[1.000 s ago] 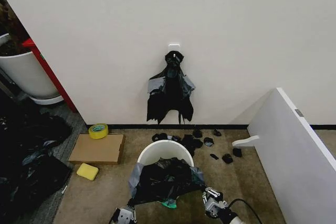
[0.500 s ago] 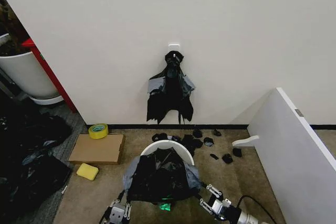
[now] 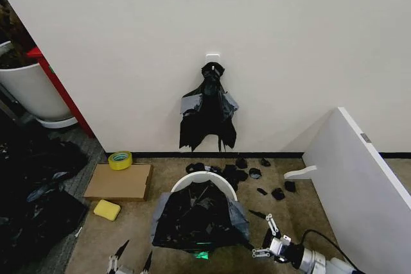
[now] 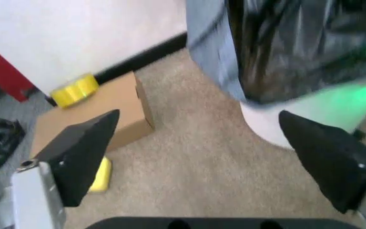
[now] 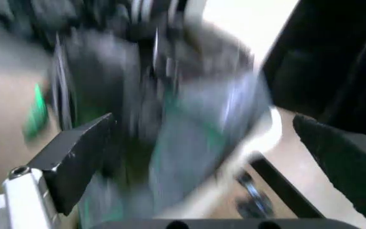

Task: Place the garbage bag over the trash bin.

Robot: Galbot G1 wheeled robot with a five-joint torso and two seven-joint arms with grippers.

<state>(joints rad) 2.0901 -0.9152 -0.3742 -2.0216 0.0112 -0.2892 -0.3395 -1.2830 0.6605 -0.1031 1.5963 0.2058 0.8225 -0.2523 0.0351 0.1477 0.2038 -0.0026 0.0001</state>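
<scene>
— Both sets of jaws are spread wide with nothing between them. The left gripper [image 3: 131,262] sits at seven o'clock from the trash bin [image 3: 204,179], well above the carpet; the right gripper [image 3: 264,234] sits at four o'clock, just beside the plastic but apart from it.

— And the garbage bag [image 3: 199,219]?

— Draped over the bin's near side, covering most of the mouth. Only the far arc of the cream rim shows bare at twelve o'clock, and a green glint shows under the bag's lower edge.

— What room is around it?

— Open carpet [image 3: 115,239] at eight o'clock. At ten o'clock a flat cardboard box [image 3: 119,181] with a yellow tape roll [image 3: 120,160] on top of it, and a yellow sponge [image 3: 107,209] nearer. Black scraps [image 3: 241,172] lie scattered from twelve to two o'clock. A white panel [image 3: 359,184] closes off three o'clock. A knotted bunch of black bags [image 3: 209,113] hangs on the wall [image 3: 289,43] at twelve.

— Any writing?

— None I can read.
</scene>
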